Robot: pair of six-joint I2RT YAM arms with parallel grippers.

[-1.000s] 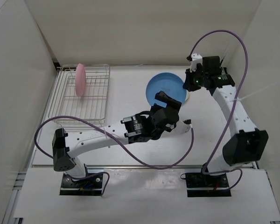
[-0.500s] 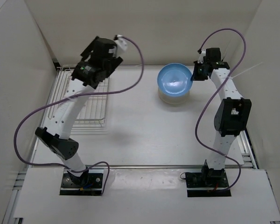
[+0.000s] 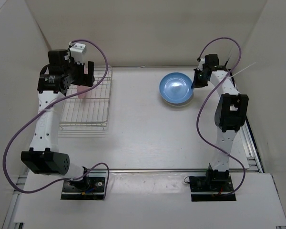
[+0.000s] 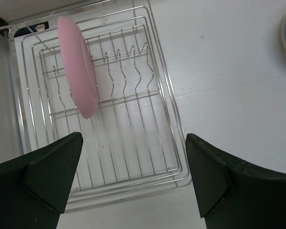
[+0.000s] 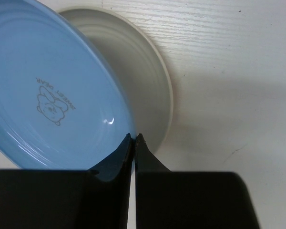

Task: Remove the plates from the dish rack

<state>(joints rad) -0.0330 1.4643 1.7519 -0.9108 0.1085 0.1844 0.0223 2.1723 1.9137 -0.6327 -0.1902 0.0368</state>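
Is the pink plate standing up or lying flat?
Standing up. The pink plate rests on its edge in the dish rack.

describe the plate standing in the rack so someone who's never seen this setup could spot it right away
Find the silver wire dish rack at the far left of the table. One plate stands on edge near its far end: the pink plate. It alone is pink and upright; the blue plate and the cream plate beneath it are off to the right.
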